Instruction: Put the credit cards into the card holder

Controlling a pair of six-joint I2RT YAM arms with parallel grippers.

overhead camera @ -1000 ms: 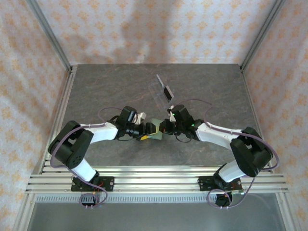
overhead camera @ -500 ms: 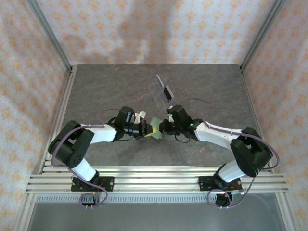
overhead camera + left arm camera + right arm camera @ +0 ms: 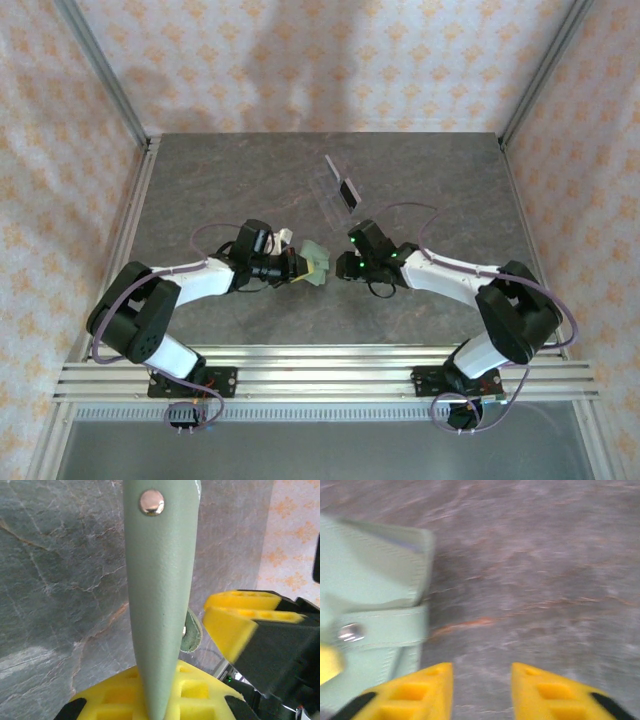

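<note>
card holder [image 3: 316, 262] — sage green | table [image 3: 200, 190] — veined grey | walls [image 3: 300, 60]: orange floral

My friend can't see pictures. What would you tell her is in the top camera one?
In the middle of a grey table, a robot's left gripper is shut on a small green card holder. The right gripper is open and sits close beside it. Farther back is a clear stand holding a dark card.

A clear plastic stand [image 3: 325, 190] rests on the grey table [image 3: 220, 180] (marbled, veined) toward the back.
</note>
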